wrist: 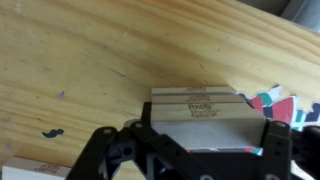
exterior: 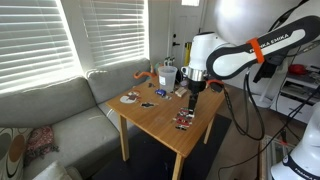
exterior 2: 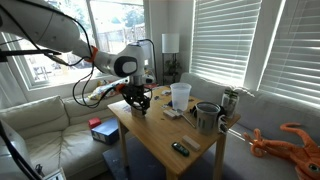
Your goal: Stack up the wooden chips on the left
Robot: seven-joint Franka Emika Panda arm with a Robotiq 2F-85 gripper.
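Wrist view shows the wooden chips (wrist: 205, 105) as a pale, layered stack on the wooden table (wrist: 90, 70). The gripper (wrist: 205, 130) is clamped on the stack, one dark finger at each end. A red, white and blue scrap (wrist: 277, 100) lies just beside the stack.

In both exterior views the gripper (exterior: 192, 88) (exterior 2: 138, 100) hangs low over the table near the white cup (exterior: 165, 73) (exterior 2: 180, 95).

In an exterior view a round white plate (exterior: 129, 98) sits well apart from the white cup. A dark-and-red cluster (exterior: 183, 121) lies farther from the cup than the gripper.

The opposite exterior view shows a metal mug (exterior 2: 207, 117) just beside the white cup and an orange octopus toy (exterior 2: 290, 140) well beyond it.
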